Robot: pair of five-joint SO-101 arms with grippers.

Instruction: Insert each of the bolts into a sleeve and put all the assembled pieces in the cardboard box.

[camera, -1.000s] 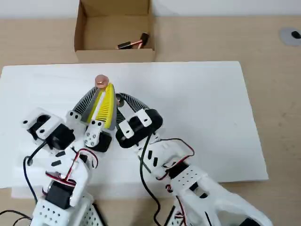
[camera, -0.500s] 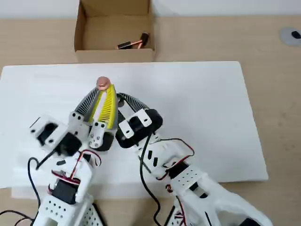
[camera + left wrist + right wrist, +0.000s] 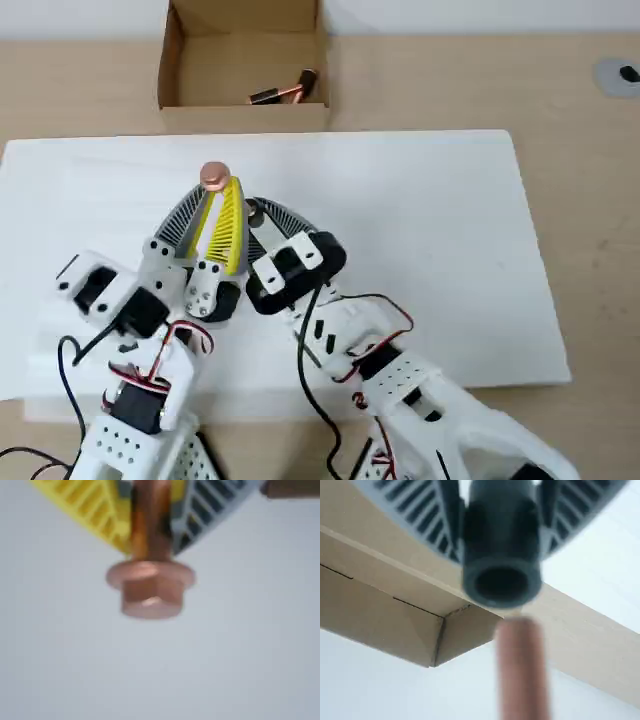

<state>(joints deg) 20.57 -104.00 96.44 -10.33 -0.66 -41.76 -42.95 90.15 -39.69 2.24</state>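
Left of centre in the high view, the left gripper (image 3: 219,195) is clamped on the copper bolt (image 3: 214,175). The bolt's head pokes past the fingertips toward the cardboard box (image 3: 245,118) at the top, while the right gripper (image 3: 262,216), just beside, pinches the dark sleeve (image 3: 502,555) with its bore facing outward. The risk is alignment: in the right wrist view the copper shank, apparently the bolt's, sits off the bore's axis, so a push could catch the rim, twist a part or drop it onto the white board (image 3: 430,250).
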